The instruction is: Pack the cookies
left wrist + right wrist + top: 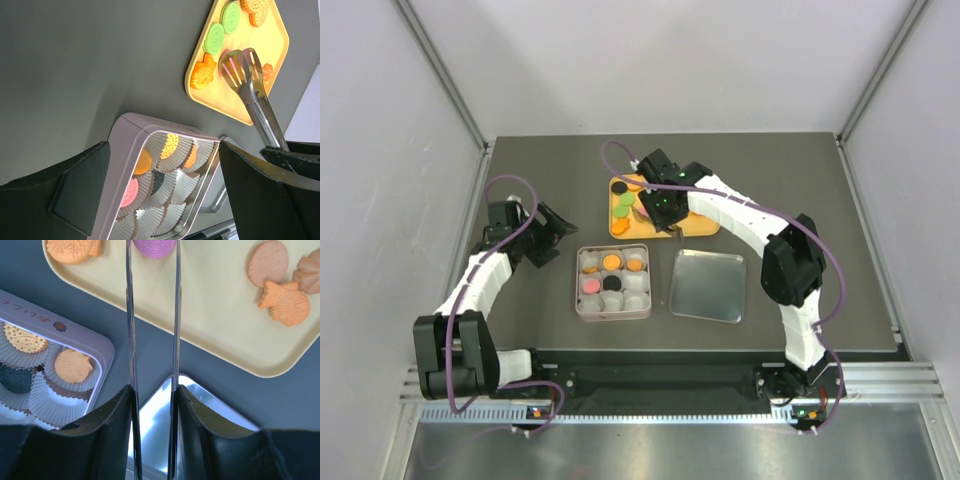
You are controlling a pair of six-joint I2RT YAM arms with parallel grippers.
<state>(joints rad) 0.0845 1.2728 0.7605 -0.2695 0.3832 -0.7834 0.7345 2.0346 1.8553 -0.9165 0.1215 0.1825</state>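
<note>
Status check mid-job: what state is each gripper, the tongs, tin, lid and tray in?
left gripper, open, empty.
right gripper, shut on the tongs.
tongs, held, tips either side of a pink cookie on the tray.
tin, open, partly filled.
lid, off, lying flat beside the tin.
tray, holds several loose cookies.

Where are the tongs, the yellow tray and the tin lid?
tongs (256,102), left wrist view, on the shaft.
yellow tray (220,310), right wrist view, bare floor.
tin lid (707,285), top external view, its middle.

A lab test cell: bare grey panel walls (380,150), aluminium mounting rail (880,385).
</note>
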